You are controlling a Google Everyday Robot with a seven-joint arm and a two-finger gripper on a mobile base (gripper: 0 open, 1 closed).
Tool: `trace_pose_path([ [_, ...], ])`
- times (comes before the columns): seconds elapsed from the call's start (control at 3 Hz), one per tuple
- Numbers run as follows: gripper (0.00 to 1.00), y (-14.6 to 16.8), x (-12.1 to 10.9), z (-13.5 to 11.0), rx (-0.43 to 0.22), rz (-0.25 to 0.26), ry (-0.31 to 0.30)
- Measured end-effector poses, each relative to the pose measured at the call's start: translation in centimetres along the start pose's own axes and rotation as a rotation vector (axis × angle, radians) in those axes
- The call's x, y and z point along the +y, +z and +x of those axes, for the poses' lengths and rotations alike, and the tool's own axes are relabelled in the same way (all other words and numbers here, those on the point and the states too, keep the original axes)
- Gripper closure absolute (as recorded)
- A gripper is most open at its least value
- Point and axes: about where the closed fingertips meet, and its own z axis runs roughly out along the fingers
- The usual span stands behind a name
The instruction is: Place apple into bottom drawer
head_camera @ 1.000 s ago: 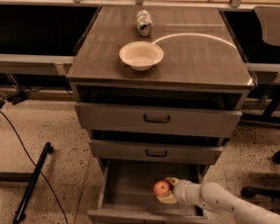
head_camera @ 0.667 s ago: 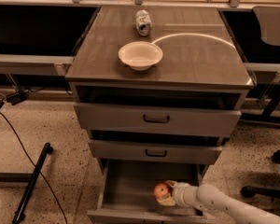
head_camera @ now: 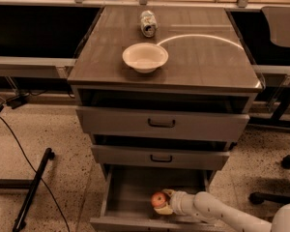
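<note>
1. Locate the one gripper (head_camera: 163,201) low in the frame, inside the bottom drawer (head_camera: 130,190). It sits at the right-of-centre part of the drawer floor, near the front wall.
2. Note its state. The two yellowish fingers (head_camera: 166,193) are closed on either side of the one apple (head_camera: 158,199), one finger behind it and one in front. The hold appears firm, but you cannot tell whether the apple also rests on the drawer floor.
3. Follow the white arm (head_camera: 210,210) from the gripper. It runs to the right and down, crossing the drawer's front right corner and leaving the frame at the lower right.
4. Count three drawers in the cabinet.
   - The bottom drawer is pulled well out and its flat grey floor is visible.
   - The middle drawer (head_camera: 121,154) and the top drawer (head_camera: 116,121) are pushed much further in.
   - Each of these two carries one dark handle, at (head_camera: 161,158) and (head_camera: 161,123), two handles in all.
5. Check the bench (head_camera: 212,57) above the drawers. It carries two items.
   - One white bowl (head_camera: 145,57) stands upright near the front, left of centre.
   - One can (head_camera: 148,23) lies on its side behind the bowl, well apart from it.
6. On the speckled floor at the left, note one dark cable (head_camera: 20,146).
</note>
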Motion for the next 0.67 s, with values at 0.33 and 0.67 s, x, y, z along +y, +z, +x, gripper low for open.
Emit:
trace_pose_path([
  [0.33,0.82,2.3,0.9,-0.5,-0.014,-0.036,-0.008],
  [0.67,0.59,3.8,1.5,-0.6,-0.009,-0.062,-0.012],
])
